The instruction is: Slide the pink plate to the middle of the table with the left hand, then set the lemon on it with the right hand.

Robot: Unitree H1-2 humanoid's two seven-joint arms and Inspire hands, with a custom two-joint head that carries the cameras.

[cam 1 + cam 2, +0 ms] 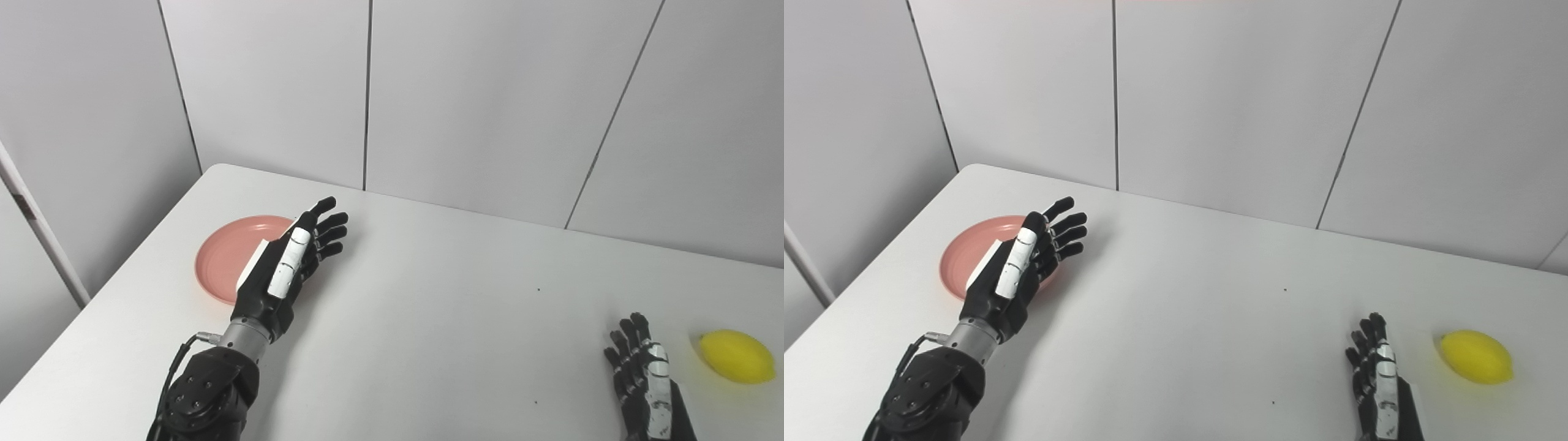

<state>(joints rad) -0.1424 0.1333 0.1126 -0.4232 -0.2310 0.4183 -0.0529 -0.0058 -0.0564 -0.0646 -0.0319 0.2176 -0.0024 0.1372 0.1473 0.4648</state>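
— Fingers (324, 229) on your left hand (285, 269)?
— Spread, empty, overlapping the pink plate's (223, 260) right rim.
— And your right hand (643, 373)?
— Spread, empty, low over the surface (441, 318); the lemon (737, 356) lies just right of them.

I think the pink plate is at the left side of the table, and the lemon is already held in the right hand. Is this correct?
Not quite. The pink plate is on the left side, but the lemon lies on the table, apart from the right hand, which is open and holds nothing. The left eye view shows the gap between them.
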